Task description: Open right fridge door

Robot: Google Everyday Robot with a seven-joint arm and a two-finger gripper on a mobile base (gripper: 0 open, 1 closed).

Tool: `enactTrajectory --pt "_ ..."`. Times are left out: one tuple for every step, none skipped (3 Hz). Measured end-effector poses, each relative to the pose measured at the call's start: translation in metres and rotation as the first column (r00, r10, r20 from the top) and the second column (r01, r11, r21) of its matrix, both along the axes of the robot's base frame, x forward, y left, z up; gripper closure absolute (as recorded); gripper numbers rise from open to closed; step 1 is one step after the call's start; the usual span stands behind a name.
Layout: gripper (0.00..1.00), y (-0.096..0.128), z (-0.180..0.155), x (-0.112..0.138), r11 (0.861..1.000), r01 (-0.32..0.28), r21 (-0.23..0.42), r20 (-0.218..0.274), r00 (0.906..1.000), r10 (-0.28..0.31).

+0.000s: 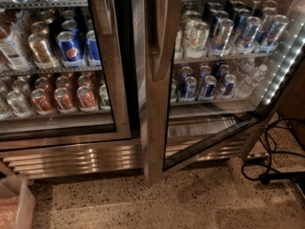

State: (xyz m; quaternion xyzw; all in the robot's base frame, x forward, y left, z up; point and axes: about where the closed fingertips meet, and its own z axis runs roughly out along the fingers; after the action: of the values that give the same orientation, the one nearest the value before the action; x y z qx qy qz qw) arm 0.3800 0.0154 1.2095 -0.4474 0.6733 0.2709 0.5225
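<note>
1. The claw was outside the view, so I could not tell whether it was spread or pressed together.
2. The right door stood ajar. Its handle side had swung out toward the camera, and its bottom rail ran back at a slant to the fridge's right corner.
3. Its top was cut off by the upper edge of the view, so only the lower part of the bowed handle showed.
4. Cans on two shelves showed behind the right door. It was hard to tell which were seen through its glass and which directly. Their labels were too blurred to read.
5. The left door sat flush and closed, its left side and top cut off. Behind it were blue Pepsi cans and a row of reddish cans on the shelf below.
6. A strip of lights ran down the fridge's right inner wall.
7. A steel grille ran under the left door.
8. Black cables lay on the speckled floor at the right, running out of view.
9. A pale bin sat at the lower left corner, only partly in view. Its contents were hard to make out.
</note>
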Motion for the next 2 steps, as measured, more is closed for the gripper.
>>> enactTrajectory --pt "0.00 0.0000 0.0000 0.0000 1.000 0.000 0.000 0.000 1.0000 0.000" --pt "0.00 0.0000 0.0000 0.0000 1.000 0.000 0.000 0.000 1.0000 0.000"
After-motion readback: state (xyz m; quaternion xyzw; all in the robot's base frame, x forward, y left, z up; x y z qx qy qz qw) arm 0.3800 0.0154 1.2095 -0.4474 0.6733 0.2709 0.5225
